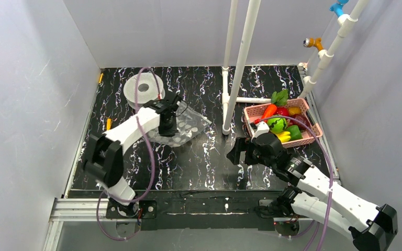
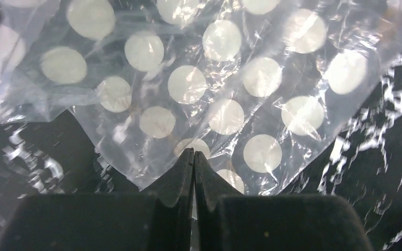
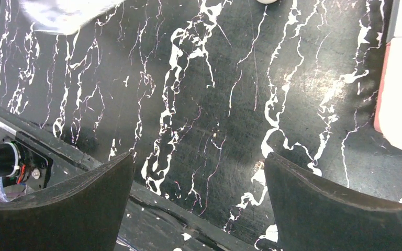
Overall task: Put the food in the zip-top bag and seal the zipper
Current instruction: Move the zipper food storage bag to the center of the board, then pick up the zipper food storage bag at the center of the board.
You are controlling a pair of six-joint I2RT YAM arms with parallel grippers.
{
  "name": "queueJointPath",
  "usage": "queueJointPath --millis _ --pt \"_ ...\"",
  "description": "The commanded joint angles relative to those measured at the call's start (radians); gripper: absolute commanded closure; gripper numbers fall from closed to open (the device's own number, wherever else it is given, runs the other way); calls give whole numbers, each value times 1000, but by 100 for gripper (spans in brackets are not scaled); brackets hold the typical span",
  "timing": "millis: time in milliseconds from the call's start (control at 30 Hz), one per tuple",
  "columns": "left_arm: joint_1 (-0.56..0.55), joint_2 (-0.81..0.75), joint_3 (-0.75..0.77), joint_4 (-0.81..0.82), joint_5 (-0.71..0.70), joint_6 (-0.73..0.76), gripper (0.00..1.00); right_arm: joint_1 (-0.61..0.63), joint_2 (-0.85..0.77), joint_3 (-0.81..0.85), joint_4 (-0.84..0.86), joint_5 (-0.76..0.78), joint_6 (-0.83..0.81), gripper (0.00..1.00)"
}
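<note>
At upper left, an edge of the bag (image 1: 191,127) is pinched by the left gripper (image 2: 193,155); the right gripper (image 3: 199,157) is spread wide over bare table (image 3: 188,78).

Black marbled tabletop boxed in by pale grey walls.

The tabletop (image 1: 199,162) is black with white veining and shows a slight sheen in the right wrist view. It is enclosed on three sides by a faintly scratched left wall (image 1: 31,94), a plain back wall (image 1: 162,31) and a right wall (image 1: 382,89), all flat bluish grey under soft, even light. Two white pipes (image 1: 243,57) rise close together from the far half, and a short white pipe (image 1: 251,100) lies flat from their foot toward the right. Another white pipe (image 1: 331,49) slants up by the right wall, near a blue fitting (image 1: 338,7) and an orange fitting (image 1: 314,42). An aluminium rail (image 1: 78,209) runs along the near edge.
</note>
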Motion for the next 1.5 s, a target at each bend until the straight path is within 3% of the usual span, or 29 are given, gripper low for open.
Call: queueJointPath --millis 0,133,300,367,467,600,700,833,933,1133,1267,1467 --pt "9 -247 -58 -169 -54 124 100 8 36 -8 90 -41 -5 0" --pt "11 -407 -99 -262 1 172 100 10 73 -16 137 -88 16 0" --pt "2 -615 -240 -196 400 196 100 14 107 7 148 -124 22 0" --pt "-16 -664 -271 -188 478 192 100 14 110 5 152 -131 28 0" --pt "-46 -674 -260 -222 443 180 98 15 111 -8 170 -150 39 0" --pt "-49 -656 -188 -299 287 147 50 16 124 -13 170 -184 53 0" --pt "-50 -666 -176 -278 266 155 32 17 124 -17 160 -189 65 0" --pt "-61 -627 -174 -192 380 118 25 17 120 -28 164 -207 83 0" --pt "-128 -552 -170 -106 405 51 21 17 119 -43 183 -231 98 0" --pt "-369 -357 -71 -89 50 -138 26 18 62 -87 149 -162 202 0" --pt "-497 -254 -40 -53 -100 -199 22 17 -25 -127 99 -62 248 0" --pt "-523 -88 -56 -16 -99 -210 20 17 -111 -143 34 -17 242 0"
